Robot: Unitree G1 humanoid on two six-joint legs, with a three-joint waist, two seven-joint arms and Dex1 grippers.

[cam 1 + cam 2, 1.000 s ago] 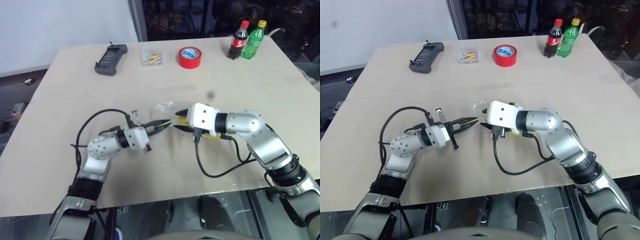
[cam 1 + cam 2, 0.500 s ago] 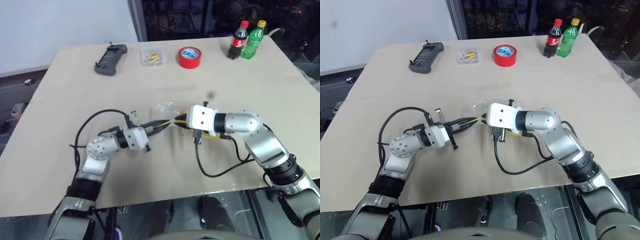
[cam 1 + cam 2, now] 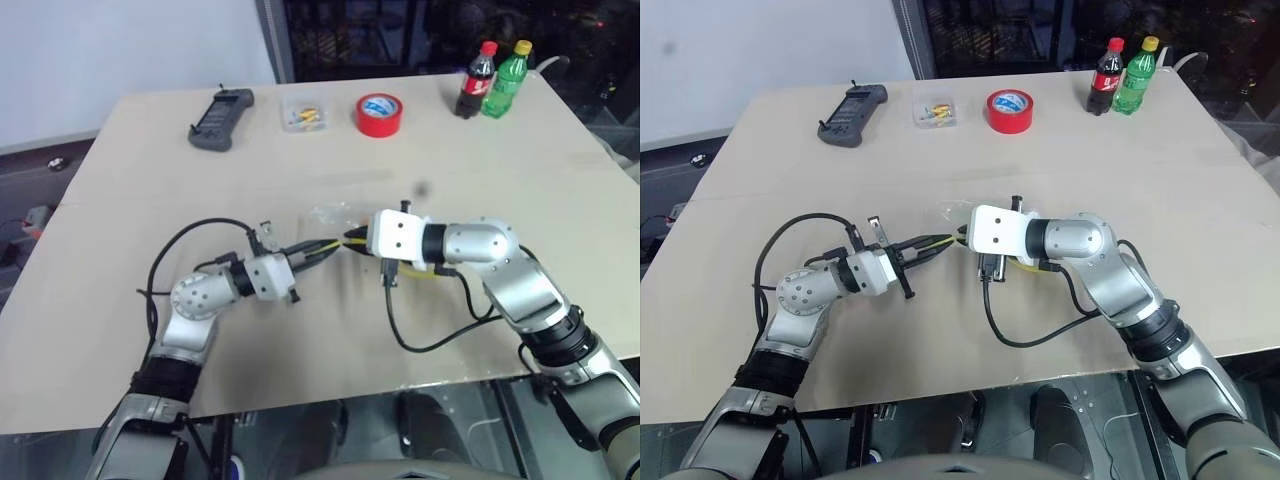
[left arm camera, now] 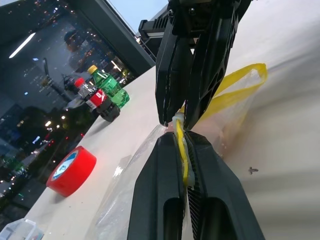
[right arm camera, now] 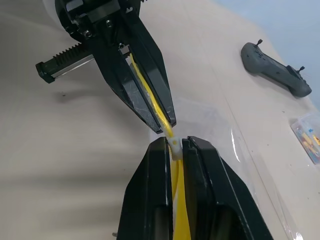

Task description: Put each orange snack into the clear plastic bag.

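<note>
Clear plastic bag (image 3: 330, 222), a crinkly transparent zip pouch with a yellow seal strip (image 4: 181, 150), is pinched from both sides near the middle of the tabletop (image 3: 300, 150). In the left wrist view the left gripper (image 3: 337, 245) has its two black jaws clenched on the yellow strip, and the right gripper (image 3: 352, 238) meets it tip to tip, its jaws also clamped on the same strip where a small white zip slider (image 5: 174, 143) sits. The bag's film spreads away from the two sets of jaws onto the tabletop, toward the far side.

Both arms reach in low over the tabletop and point at each other: the left forearm comes from the robot's left with its gripper about level, angled forward and toward the right; the right forearm crosses in from the right, its gripper aimed to the left and tipped slightly down. Black cables loop beside each wrist.

Along the far edge stand a red tape roll (image 3: 379, 114) with a blue and white inner label too small to read, a small clear box of yellow bits (image 3: 303, 116), a dark grey handheld controller (image 3: 221, 118), and two small bottles: a dark cola bottle (image 3: 477, 80) with a red cap and red label, and a green bottle (image 3: 506, 79) with a yellow cap. Writing on their labels cannot be read
</note>
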